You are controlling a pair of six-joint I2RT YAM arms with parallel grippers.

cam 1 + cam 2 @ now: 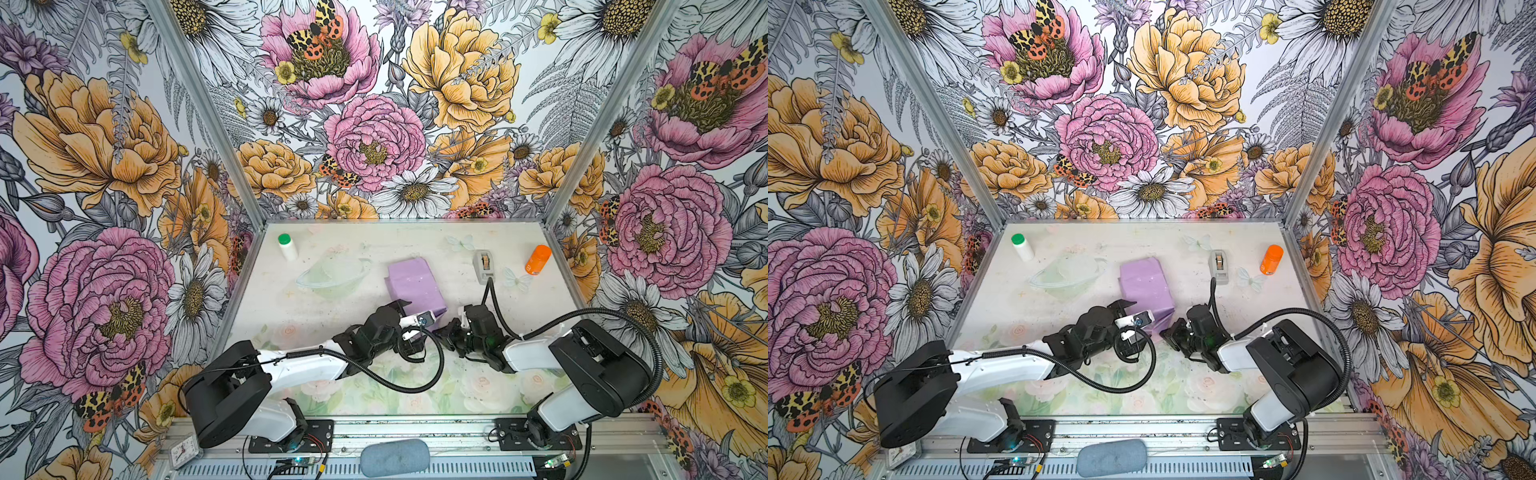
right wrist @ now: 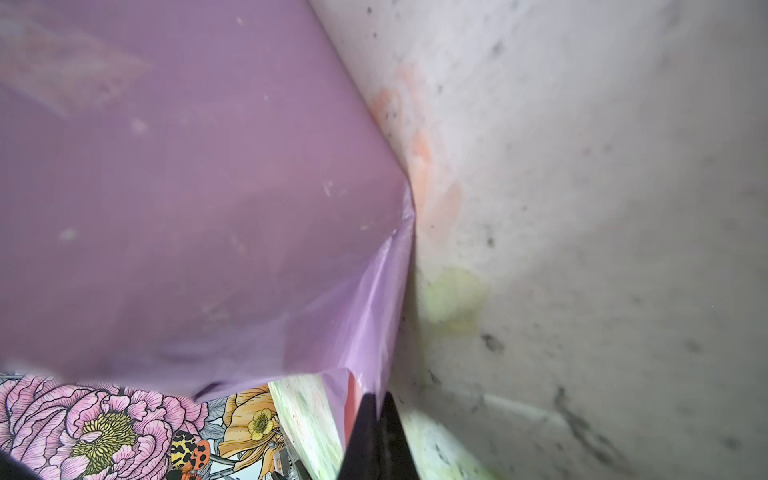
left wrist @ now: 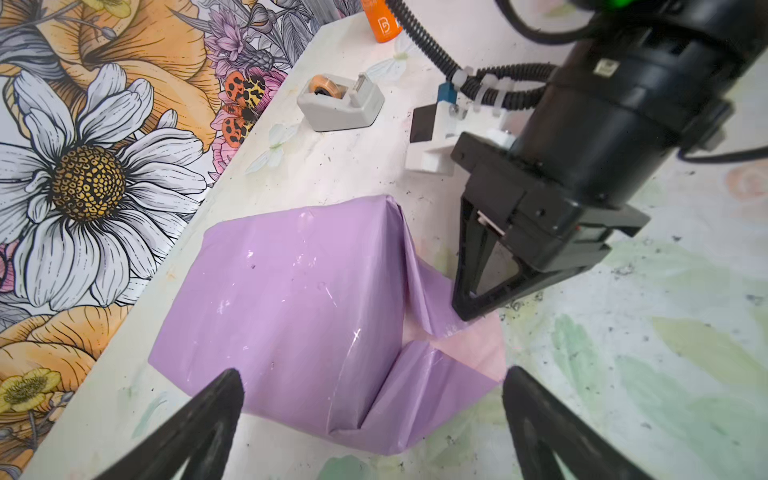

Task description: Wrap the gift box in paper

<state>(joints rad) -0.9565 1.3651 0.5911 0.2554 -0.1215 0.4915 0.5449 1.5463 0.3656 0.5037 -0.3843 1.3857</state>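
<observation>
Lying near the middle of the table (image 1: 419,239) is one parcel: the paper (image 1: 413,282) covers the gift box completely, with loose flaps at its near end. Two grippers meet at that end. The left gripper (image 3: 372,374) has its fingers spread wide. The right gripper (image 3: 465,307) has its fingers pressed together, tips on a flap; whether they pinch it is unclear. Farther back are one tape dispenser (image 1: 483,266) and two bottles, one white (image 1: 287,247) and one orange (image 1: 538,259).
</observation>
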